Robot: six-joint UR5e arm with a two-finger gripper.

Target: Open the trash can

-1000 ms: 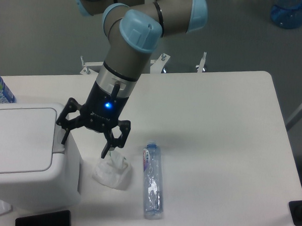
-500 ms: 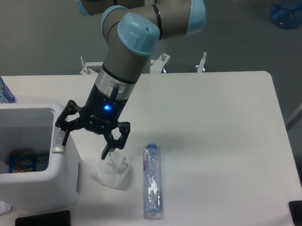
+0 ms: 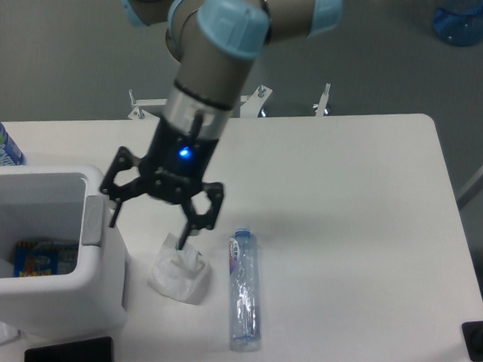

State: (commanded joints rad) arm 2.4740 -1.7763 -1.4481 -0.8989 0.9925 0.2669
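Note:
The trash can (image 3: pixel 103 291) is a large boxy white bin at the left edge of the table. Its top stands open and its lid is not visible. Inside I see a blue and orange packet (image 3: pixel 36 259) on the bottom. A grey strip (image 3: pixel 92 221) runs along its right rim. My gripper (image 3: pixel 147 228) hangs open and empty just right of and above that rim, one fingertip (image 3: pixel 113 218) close to the strip, the other fingertip (image 3: pixel 184 236) over a crumpled white tissue (image 3: pixel 179 275).
A clear plastic bottle (image 3: pixel 244 288) lies on the table right of the tissue. A blue-labelled bottle (image 3: pixel 1 146) stands behind the bin at the left edge. A black flat object (image 3: pixel 69 352) lies at the table's front edge.
One second ago the flat lid covered the bin; half a second ago it was open. Since then my gripper has risen slightly and shifted to the right, away from the rim.

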